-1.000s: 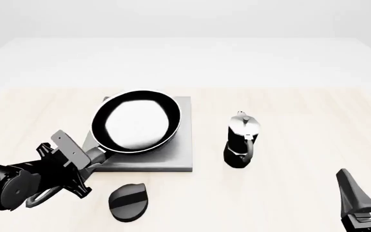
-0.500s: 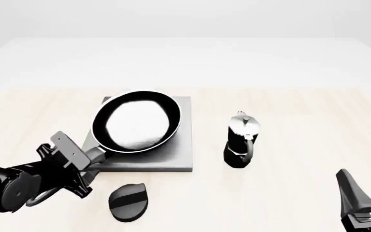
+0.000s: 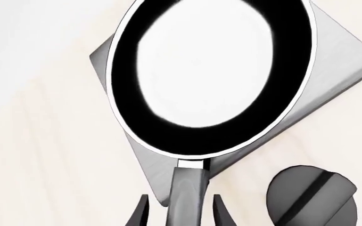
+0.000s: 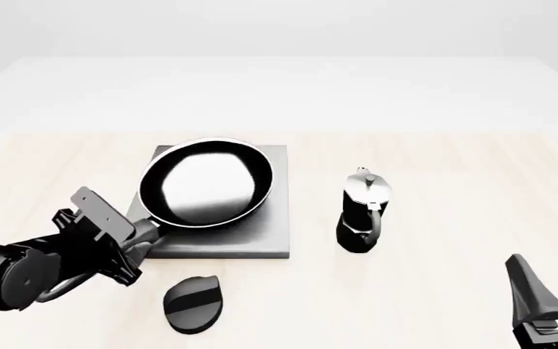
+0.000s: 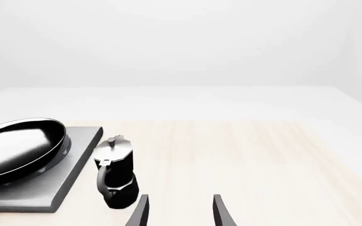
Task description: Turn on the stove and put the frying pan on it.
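- Black frying pan (image 4: pixel 206 182) is sitting on the grey stove (image 4: pixel 259 236); the left gripper (image 3: pixel 179 214) is flanking its handle, contact unclear
- Right gripper (image 5: pixel 179 212) is hanging open, holding nothing, near the moka pot (image 4: pixel 365 211)
- Black knob (image 4: pixel 195 304) is lying before the stove

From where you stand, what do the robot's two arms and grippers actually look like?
Both are glossy black. The left arm is thick and rounded, with a flat grey plate beside its wrist, ending in the left gripper with two thin, tapering dark fingers. The right gripper shows matching dark blade-like fingers. No cables or markings are visible.
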Controlling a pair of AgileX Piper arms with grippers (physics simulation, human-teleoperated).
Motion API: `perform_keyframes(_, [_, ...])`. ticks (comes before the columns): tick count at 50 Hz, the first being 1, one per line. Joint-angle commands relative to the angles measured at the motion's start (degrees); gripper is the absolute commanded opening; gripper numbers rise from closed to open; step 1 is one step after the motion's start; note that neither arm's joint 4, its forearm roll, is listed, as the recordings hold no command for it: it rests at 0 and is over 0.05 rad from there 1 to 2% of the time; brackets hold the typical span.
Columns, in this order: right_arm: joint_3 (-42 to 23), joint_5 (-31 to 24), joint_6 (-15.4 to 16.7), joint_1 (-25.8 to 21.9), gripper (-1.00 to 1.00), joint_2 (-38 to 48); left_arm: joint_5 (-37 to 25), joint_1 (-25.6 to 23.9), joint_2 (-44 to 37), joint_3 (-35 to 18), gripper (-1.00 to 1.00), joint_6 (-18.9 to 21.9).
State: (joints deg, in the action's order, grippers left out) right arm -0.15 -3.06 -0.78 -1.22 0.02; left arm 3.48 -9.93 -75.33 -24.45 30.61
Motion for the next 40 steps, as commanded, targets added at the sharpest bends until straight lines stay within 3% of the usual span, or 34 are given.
perform_keyframes(1, [-0.1, 0.0, 0.1, 0.0, 1.00, 0.0, -1.8, -0.6, 1.9, -1.1, 1.00, -0.7])
perform_keyframes(25, [-1.4, -0.6, 0.2, 0.1, 1.00, 0.0, -12.1, -4.0, 13.2, -5.0, 1.00, -3.2])
perform_keyframes(40, [-2.4, -1.0, 0.2, -0.3, 1.00, 0.0, -25.4, -6.6, 27.1, -12.7, 1.00, -8.5])
